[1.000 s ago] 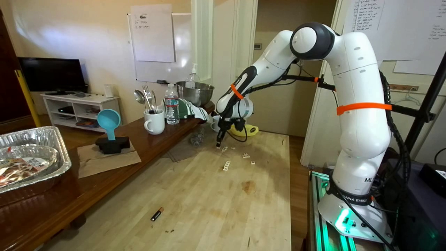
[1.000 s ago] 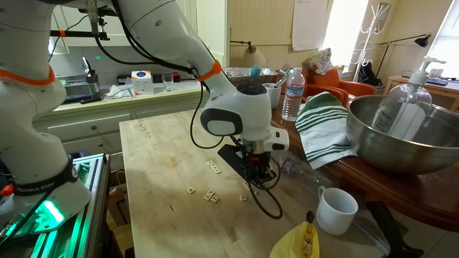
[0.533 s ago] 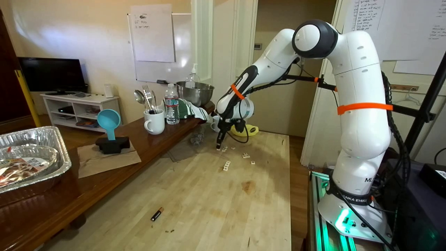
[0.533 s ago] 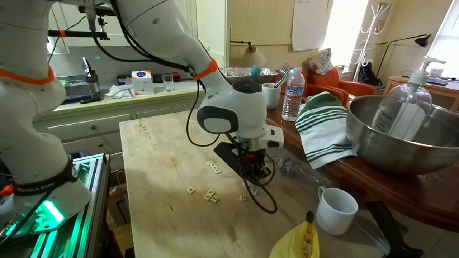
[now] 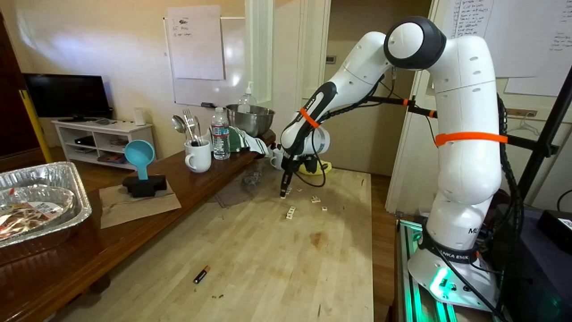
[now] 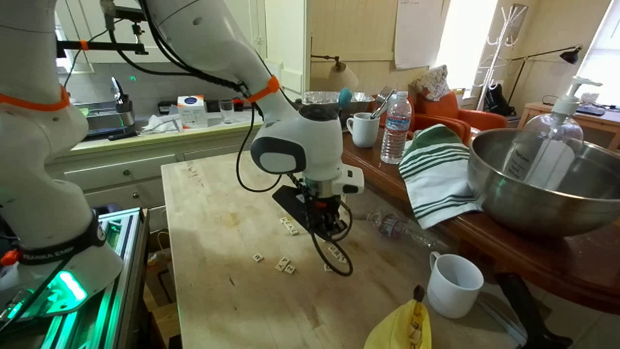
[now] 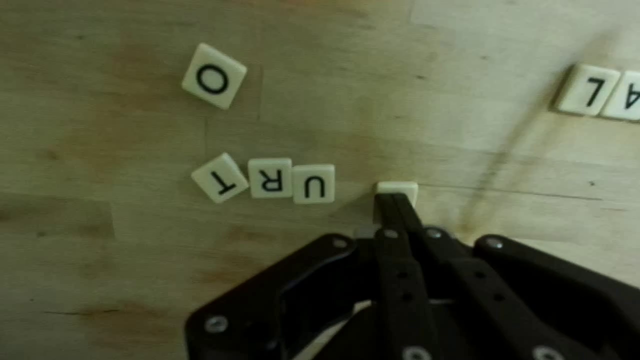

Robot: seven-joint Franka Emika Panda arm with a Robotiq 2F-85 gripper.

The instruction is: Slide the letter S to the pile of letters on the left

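My gripper [image 7: 391, 195] is shut, its two fingertips pressed together over a pale letter tile [image 7: 398, 187] in the wrist view. The fingers cover that tile's face, so I cannot read its letter. Tiles U [image 7: 313, 184], R [image 7: 270, 178] and T [image 7: 220, 178] lie in a row to its left, a gap apart, with tile O [image 7: 214, 76] above them. A row ending in L [image 7: 589, 90] and A [image 7: 627, 96] is at the upper right. In an exterior view the gripper [image 5: 283, 194] touches down near the letter row [image 5: 291, 212].
Tiles W [image 6: 257, 257], Y [image 6: 282, 263] and Z [image 6: 289, 270] lie on the wooden table [image 6: 232, 310]. A yellow pouch [image 6: 399, 327], a white mug [image 6: 455, 286] and a plastic bottle [image 6: 390, 225] are nearby. A raised brown shelf [image 5: 134, 214] borders the table. A battery [image 5: 201, 274] lies on the table.
The gripper has moved toward the letter row, leftward in one exterior view and slightly right and nearer in another. The tile under its tips has moved with it. The U, R, T tiles are uncovered.
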